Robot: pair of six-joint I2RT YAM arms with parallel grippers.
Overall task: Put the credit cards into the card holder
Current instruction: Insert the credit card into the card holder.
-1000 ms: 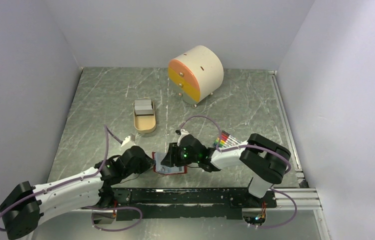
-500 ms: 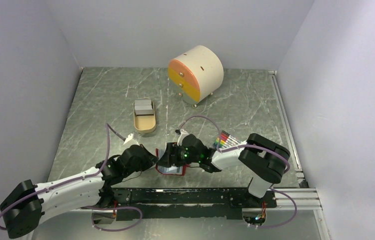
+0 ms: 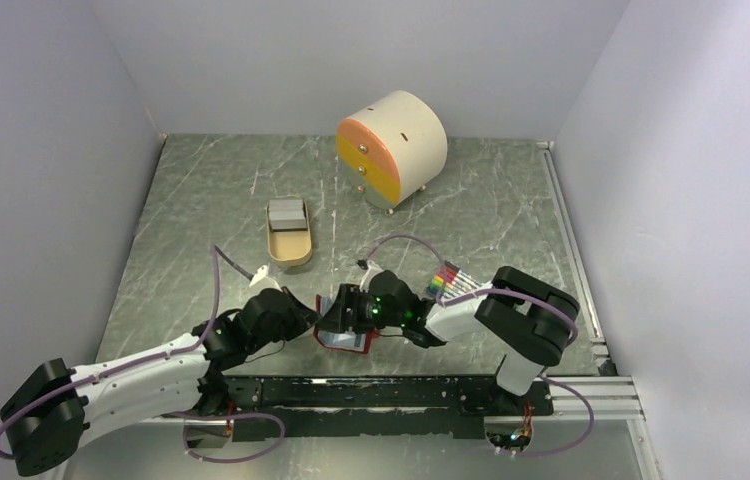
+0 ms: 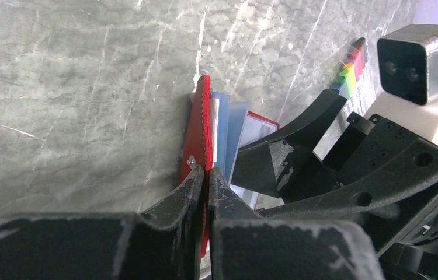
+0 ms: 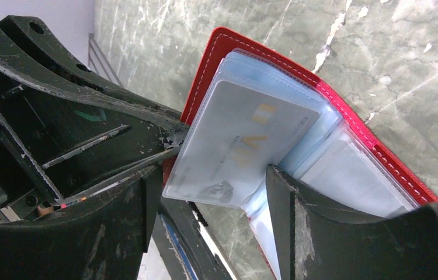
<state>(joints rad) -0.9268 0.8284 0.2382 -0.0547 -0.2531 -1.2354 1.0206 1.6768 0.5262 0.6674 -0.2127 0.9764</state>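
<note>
The red card holder (image 3: pixel 350 340) lies open near the table's front edge, between both grippers. My left gripper (image 4: pixel 207 175) is shut on its red cover (image 4: pixel 197 131) and holds that cover on edge. My right gripper (image 5: pixel 211 204) is open above the pale blue pockets (image 5: pixel 345 169), one fingertip (image 5: pixel 281 181) against them. A silver-grey credit card (image 5: pixel 237 146) sits in a clear pocket between the right fingers. More silver-grey credit cards (image 3: pixel 287 212) lie stacked at the far end of the tan oval tray (image 3: pixel 292 252).
A bundle of rainbow-coloured sticks (image 3: pixel 448 278) lies right of the right gripper. A round cream cabinet with orange and yellow drawers (image 3: pixel 392 148) stands at the back. A rail (image 3: pixel 571 250) runs along the table's right edge. The left gripper (image 5: pixel 59 116) fills the left of the right wrist view.
The card holder's left cover has come up slightly in the left gripper. The right gripper has opened wider over the pockets.
</note>
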